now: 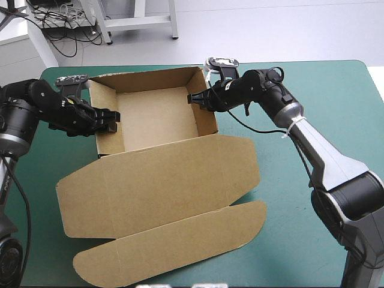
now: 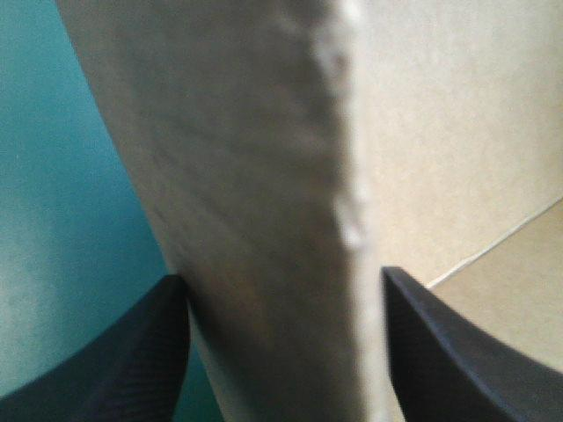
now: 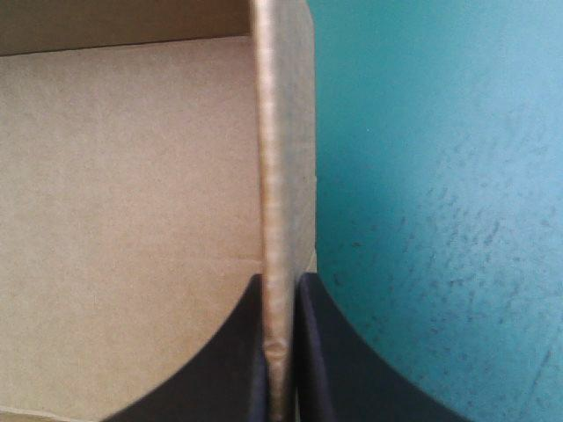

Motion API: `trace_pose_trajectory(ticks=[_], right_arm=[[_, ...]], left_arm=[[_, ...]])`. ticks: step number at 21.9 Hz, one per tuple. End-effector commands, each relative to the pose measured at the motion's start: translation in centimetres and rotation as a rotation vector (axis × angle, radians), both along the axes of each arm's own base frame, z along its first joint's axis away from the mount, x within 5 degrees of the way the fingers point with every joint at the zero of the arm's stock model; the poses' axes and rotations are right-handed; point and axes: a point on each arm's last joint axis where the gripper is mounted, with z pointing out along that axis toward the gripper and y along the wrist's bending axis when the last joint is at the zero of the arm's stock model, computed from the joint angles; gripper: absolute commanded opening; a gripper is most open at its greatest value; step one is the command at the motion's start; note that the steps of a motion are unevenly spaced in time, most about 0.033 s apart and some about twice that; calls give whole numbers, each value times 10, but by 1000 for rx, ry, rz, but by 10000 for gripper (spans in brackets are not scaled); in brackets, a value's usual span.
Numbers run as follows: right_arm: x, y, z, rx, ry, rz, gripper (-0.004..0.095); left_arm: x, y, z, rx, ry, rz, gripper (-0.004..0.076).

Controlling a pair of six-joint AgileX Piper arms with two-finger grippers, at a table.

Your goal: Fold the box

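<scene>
The brown box [image 1: 153, 117] stands as an open tray at the table's middle back, its walls raised. Its lid [image 1: 162, 180] lies flat toward the front, with a long rounded flap [image 1: 174, 243] at its near edge. My left gripper [image 1: 111, 122] is at the tray's left wall. In the left wrist view the gripper [image 2: 286, 352] is open, its black fingers [image 2: 158, 352] apart on either side of that wall [image 2: 264, 176]. My right gripper [image 1: 195, 99] is at the right wall. In the right wrist view the gripper [image 3: 281, 352] is shut on the wall's edge [image 3: 280, 176].
The teal-green cover [image 1: 300, 198] lies bare to the right of the lid and along the front right. The lid's left corner [image 1: 60, 192] comes near the table's left edge. The right arm's black cable hangs beside the tray's right wall.
</scene>
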Motion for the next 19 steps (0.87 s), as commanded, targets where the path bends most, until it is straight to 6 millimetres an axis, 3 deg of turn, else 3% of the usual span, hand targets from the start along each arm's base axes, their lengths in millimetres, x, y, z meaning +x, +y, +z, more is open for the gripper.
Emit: trace_pose_trajectory(ticks=[1, 6, 10, 13, 19], right_arm=[[-14, 0, 45, 174, -74, -37, 0], [-16, -4, 38, 80, -51, -18, 0], [-16, -6, 36, 45, -44, -13, 0], [-17, -6, 35, 26, -43, 2, 0], [-21, -10, 36, -32, -53, 30, -1]], left_arm=[[-12, -16, 16, 32, -53, -16, 420], [-8, -24, 19, 34, -121, -26, 271], [-5, -24, 21, 32, -153, -18, 195], [-3, -17, 20, 122, -182, -9, -7], [7, -13, 5, 186, -120, 16, -10]])
